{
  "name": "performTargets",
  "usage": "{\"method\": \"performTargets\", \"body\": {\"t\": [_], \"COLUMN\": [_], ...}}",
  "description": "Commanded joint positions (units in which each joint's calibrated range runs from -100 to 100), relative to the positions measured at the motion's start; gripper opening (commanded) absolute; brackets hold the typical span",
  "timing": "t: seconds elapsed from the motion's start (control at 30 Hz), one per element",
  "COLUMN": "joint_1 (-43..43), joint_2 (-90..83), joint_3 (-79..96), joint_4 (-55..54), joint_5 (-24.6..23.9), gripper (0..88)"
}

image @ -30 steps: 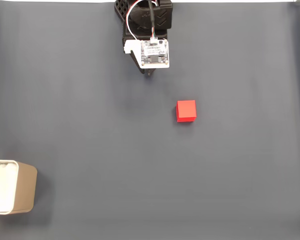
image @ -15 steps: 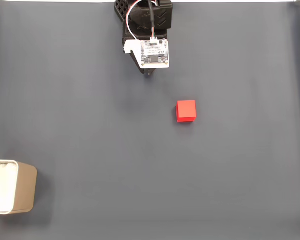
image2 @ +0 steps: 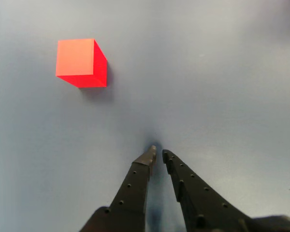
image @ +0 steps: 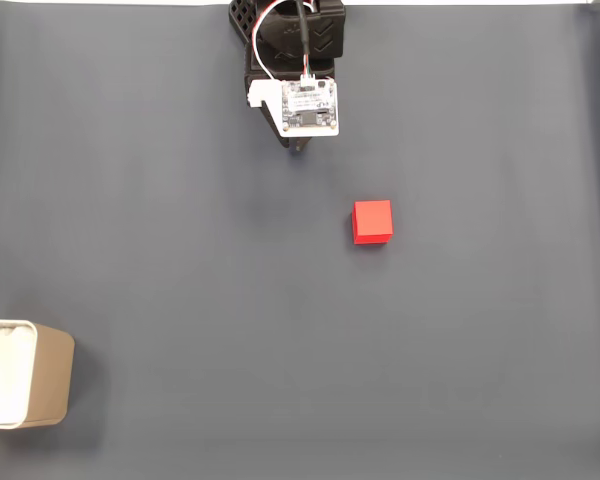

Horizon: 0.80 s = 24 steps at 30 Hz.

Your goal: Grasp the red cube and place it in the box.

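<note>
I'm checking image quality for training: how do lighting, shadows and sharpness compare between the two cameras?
Fixed view: even light, sharp, the small bright red cube casting only a faint shadow on the dark grey mat; the beige box is cropped by the left edge. Other view: the cube looks overexposed orange on top, the mat washed pale blue, a soft shadow beneath the black gripper.

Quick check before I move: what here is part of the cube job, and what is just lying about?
Part of the job:
red cube
box, at the fixed view's lower left edge
gripper, fingertips nearly together, holding nothing

Just there:
dark mat covering the table
white circuit board on the arm
</note>
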Motion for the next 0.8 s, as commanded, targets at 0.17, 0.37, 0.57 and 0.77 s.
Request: {"method": "performTargets", "body": {"t": [0.17, 0.37, 0.57, 0.77], "joint_1": [0.15, -0.49, -0.49, -0.14], "joint_2": [0.09, 0.09, 0.09, 0.43], "joint_3": [0.81, 0.81, 0.81, 0.54], "joint_4": [1.2, 0.13, -2.74, -5.69], "joint_5": [-0.29, -0.88, -0.93, -0.39], "gripper": [1.9, 4.0, 7.5, 12.7]}}
